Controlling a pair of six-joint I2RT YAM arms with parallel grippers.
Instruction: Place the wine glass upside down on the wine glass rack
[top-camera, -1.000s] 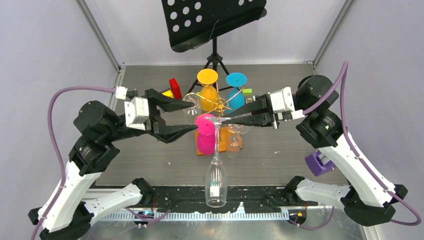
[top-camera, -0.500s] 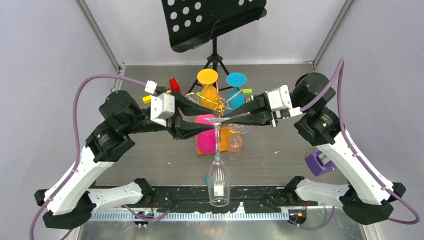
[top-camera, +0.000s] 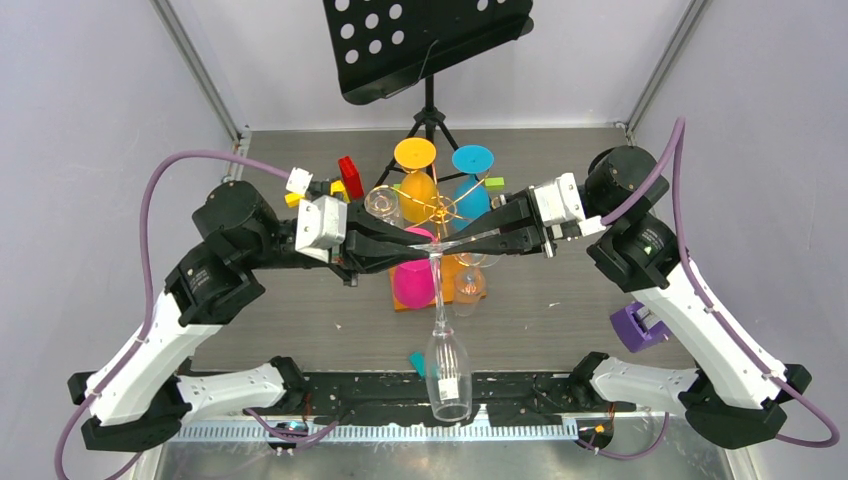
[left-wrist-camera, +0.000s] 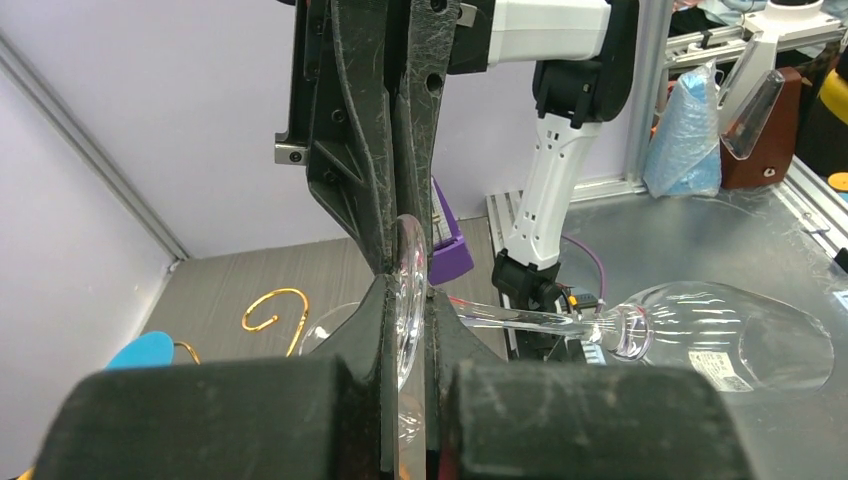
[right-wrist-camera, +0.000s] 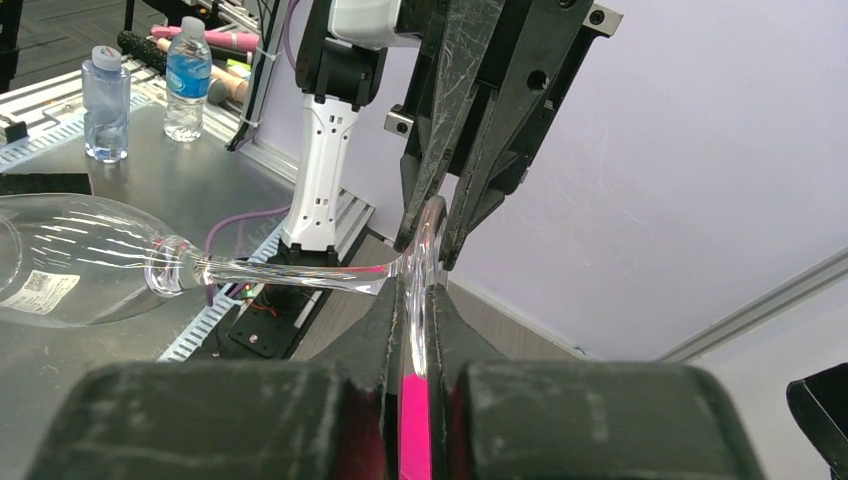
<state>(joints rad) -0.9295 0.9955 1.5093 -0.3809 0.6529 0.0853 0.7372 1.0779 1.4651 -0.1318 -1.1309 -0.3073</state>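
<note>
The clear stemmed wine glass (top-camera: 449, 368) is aloft beside the orange-based gold wire rack (top-camera: 440, 210), bowl pointing away, foot pinched by both left gripper (top-camera: 417, 243) and right gripper (top-camera: 462, 240), seemingly a handover; next one releases, the other threads a free loop past the pink glass (top-camera: 410, 280) and yellow glass (top-camera: 418, 195) hung there.

Markings: nothing legible was recorded.
A small white sticker (right-wrist-camera: 38, 290) is seen on the bowl of the wine glass (top-camera: 450, 355), its print too small to be read; the blue label of a bottle (right-wrist-camera: 186, 85) is blurred.
</note>
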